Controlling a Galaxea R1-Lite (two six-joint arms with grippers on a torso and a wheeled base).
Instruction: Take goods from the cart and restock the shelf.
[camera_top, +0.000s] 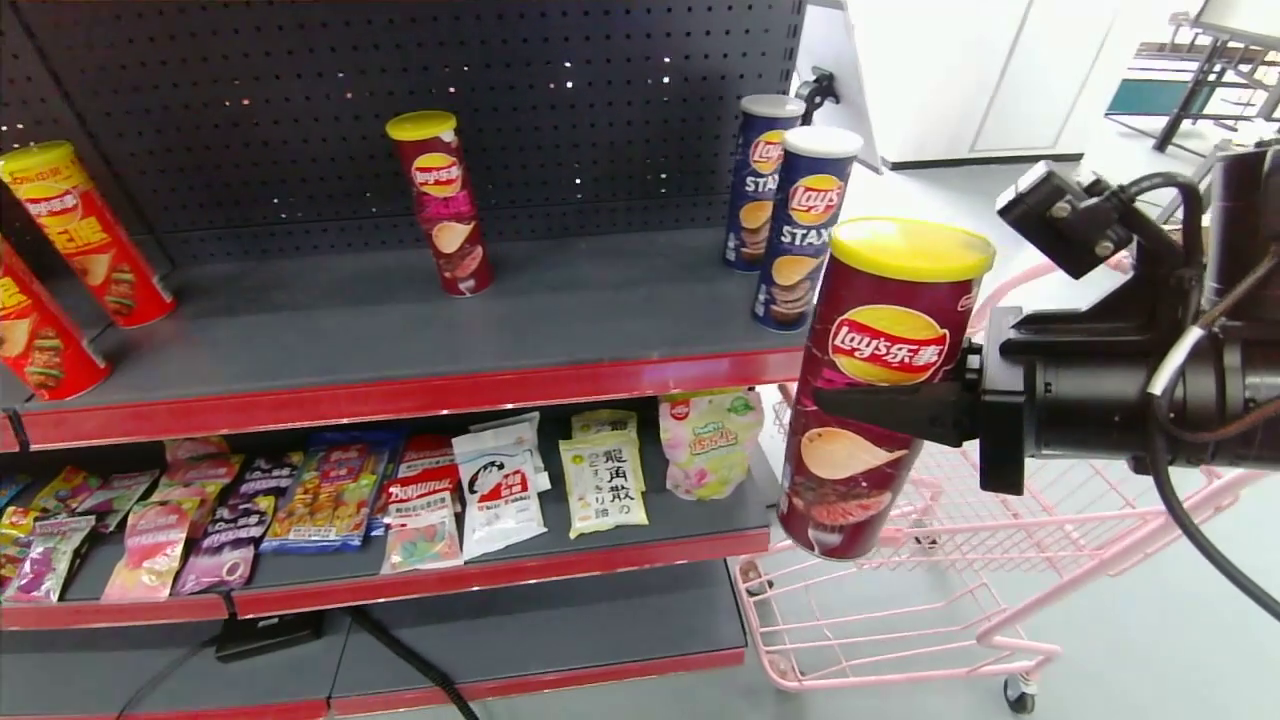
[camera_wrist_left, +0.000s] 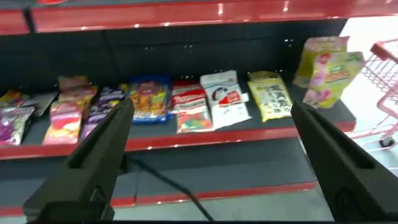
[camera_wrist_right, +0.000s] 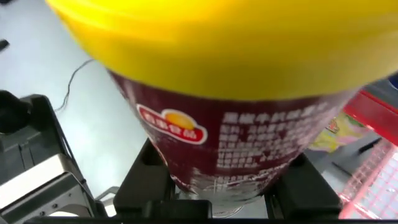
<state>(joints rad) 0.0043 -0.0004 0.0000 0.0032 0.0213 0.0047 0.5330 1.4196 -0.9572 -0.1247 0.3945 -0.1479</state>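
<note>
Gripping a can (camera_top: 885, 330) at its middle, the right gripper (camera_top: 900, 412) has its black fingers clenched on the glossy maroon wall. The can is a tall cylinder with a flat yellow lid, almost upright. It hangs in the air just past the right end of the shelf (camera_top: 400, 335), above the pink wire cart (camera_top: 900, 610). From the right wrist, the lid and the round body of the can (camera_wrist_right: 236, 143) stand between the two dark pads.

The left gripper (camera_wrist_left: 214, 174) is released, its two long matte fingers spread wide before the lower board, where soft shiny bags (camera_top: 330, 500) lie in a row.

The upper board is flat and dark grey with a red front edge, backed by a black pegboard (camera_top: 400, 80). On it stand a second maroon can (camera_top: 440, 205), two blue cans (camera_top: 805, 230) with pale lids, and two red cans (camera_top: 85, 235) at the left.
</note>
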